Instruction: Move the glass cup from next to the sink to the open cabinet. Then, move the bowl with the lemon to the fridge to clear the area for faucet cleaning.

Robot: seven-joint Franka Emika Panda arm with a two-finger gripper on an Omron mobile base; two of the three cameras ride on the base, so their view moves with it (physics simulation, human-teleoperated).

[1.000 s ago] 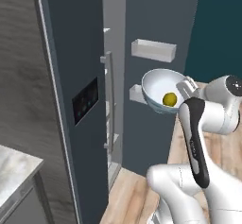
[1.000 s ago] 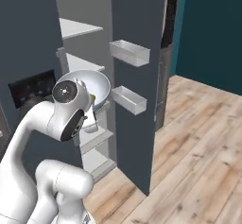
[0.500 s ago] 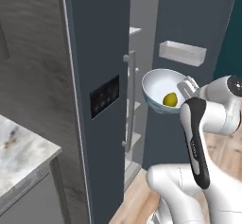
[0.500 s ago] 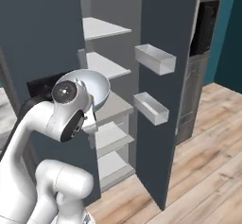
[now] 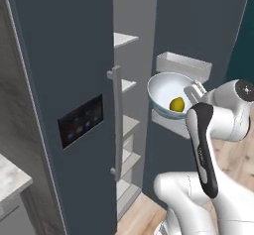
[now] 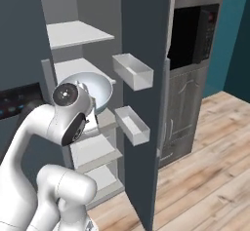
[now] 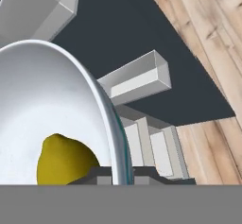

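The bowl (image 5: 171, 95) was found held aloft by the gripper (image 5: 195, 91) in front of the open fridge (image 5: 64, 80), clear of every shelf. The fingers (image 7: 101, 175) were seen clamped on the bowl's rim, one on each side of it, in the hand view. The lemon (image 5: 176, 104) was observed lying inside the bowl, low against the wall nearest the gripper. The bowl was seen tilted, its opening turned toward the left base camera. The white shelves (image 6: 73, 33) were noted behind the bowl, and two white door bins (image 6: 133, 71) were recorded on the open door just beside it. A wooden floor (image 6: 210, 166) was noted below.
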